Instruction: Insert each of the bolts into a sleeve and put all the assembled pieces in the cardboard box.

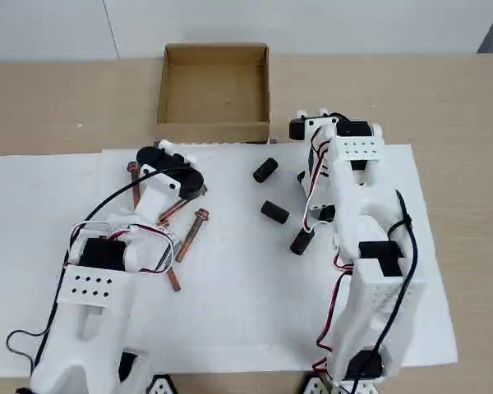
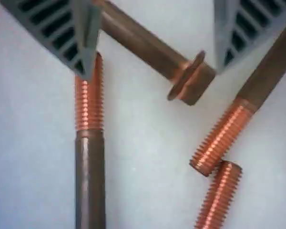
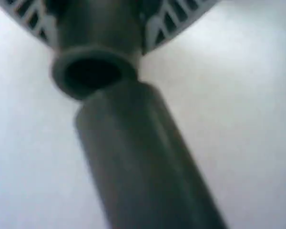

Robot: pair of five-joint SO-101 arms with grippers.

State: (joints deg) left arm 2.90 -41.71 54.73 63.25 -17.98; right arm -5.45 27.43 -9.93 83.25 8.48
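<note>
- Flanged bolt (image 2: 181, 71) lies flat on the white sheet (image 1: 255, 312), right between the fingertips of the left gripper (image 2: 153, 67). Its head sits in the gap, clear of both tips. Its shank runs off beneath one fingertip (image 2: 71, 33).
- Left gripper's jaws stand wide apart, low over the sheet, gripping nothing.
- Long bolt (image 2: 89, 143) has its threaded end tucked under that same fingertip, with the plain shank pointing away from the jaws.
- Third bolt (image 2: 238, 124) passes beneath the other fingertip (image 2: 248, 28). Its threaded tip meets the threaded tip of a fourth bolt (image 2: 219, 195), touching or just beside it.
- Gripped sleeve (image 3: 93, 43) is a dark tube set between the jaws of the right gripper (image 3: 97, 33), which are closed on it. The open bore faces the wrist camera.
- A second dark cylinder (image 3: 133, 157) lies against the gripped sleeve's rim. It cannot be told whether this is another sleeve.
- Three loose sleeves (image 1: 265, 170) (image 1: 274, 212) (image 1: 302, 241) lie on the sheet between the two arms, apart from one another.
- Cardboard box (image 1: 214, 131) stands at the sheet's far edge on the wooden table (image 1: 66, 98), beyond both grippers.
</note>
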